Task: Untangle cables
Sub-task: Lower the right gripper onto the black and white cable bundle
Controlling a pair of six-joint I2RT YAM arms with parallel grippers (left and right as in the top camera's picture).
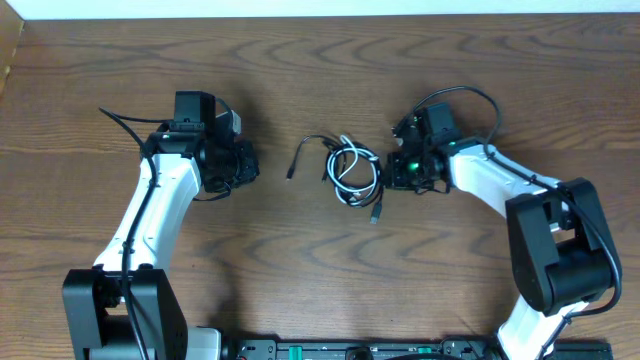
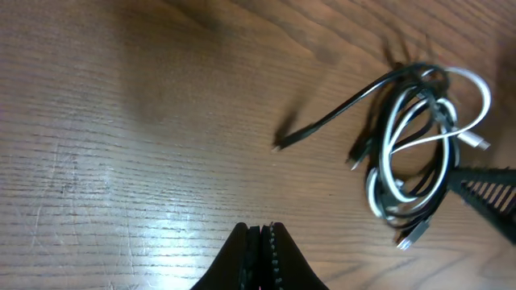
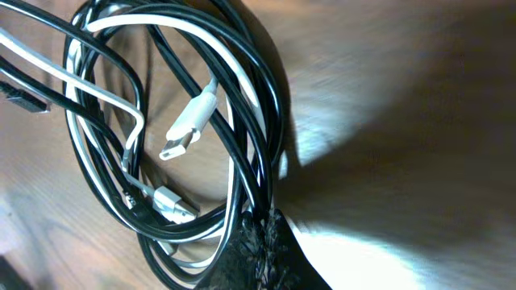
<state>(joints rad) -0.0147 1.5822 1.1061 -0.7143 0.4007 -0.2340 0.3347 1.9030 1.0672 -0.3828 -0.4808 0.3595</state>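
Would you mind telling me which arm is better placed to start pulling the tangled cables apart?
Right. The right gripper is shut beside the white cable, apparently pinching the black cable looped with it. The left gripper is shut on nothing, well apart from both.

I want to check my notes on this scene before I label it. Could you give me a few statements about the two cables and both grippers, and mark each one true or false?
1. The white cable and the black cable lie coiled together in one tangle. True.
2. The left gripper holds a plug. False: it is shut on nothing and is apart from both cables.
3. The right gripper is shut on the black cable, at the rim of the coil. True.
4. Both cables hang over the table's edge. False: they lie flat on the table, between the two arms.
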